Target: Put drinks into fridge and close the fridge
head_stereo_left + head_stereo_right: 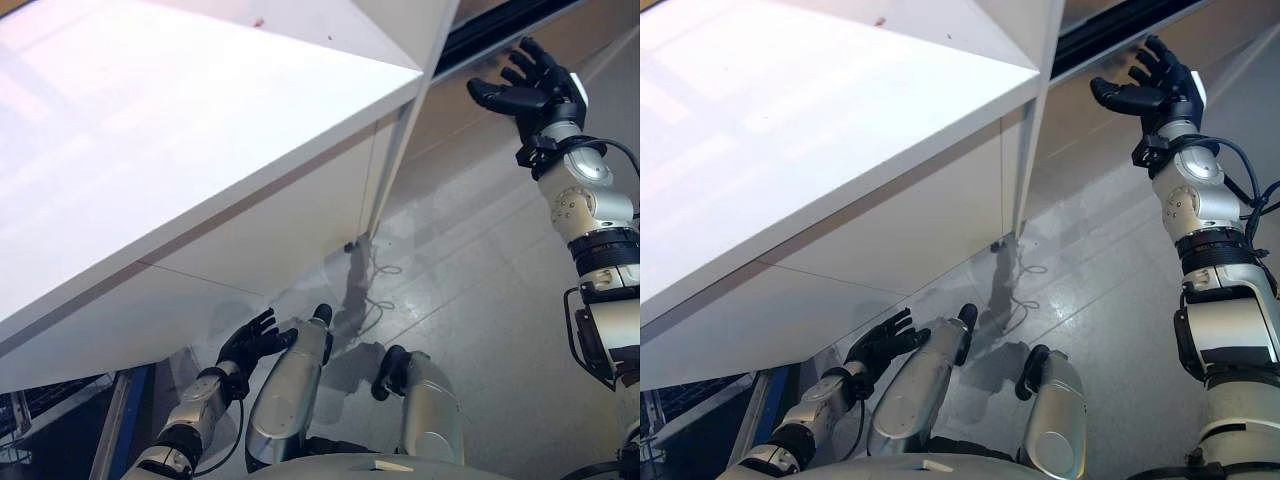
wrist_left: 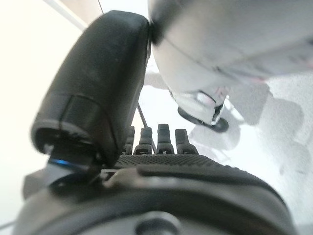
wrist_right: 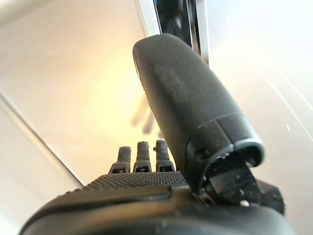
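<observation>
Across upper left: white tabletop, bare where visible. Low at left, beneath tabletop edge: left hand, fingers spread and relaxed, holding nothing. Centre: grey floor with thin cable near white panel edge. Upper right: right hand raised, palm open, fingers apart, empty, near dark track. No drinks visible in any view.

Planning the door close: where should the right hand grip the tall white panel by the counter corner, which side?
Take the tall white panel by its long upright edge, coming in from the robot's right, where the open right hand hangs. Flat, thin, no handle showing, so hook or push that edge. Cannot tell if it's the fridge door.
</observation>
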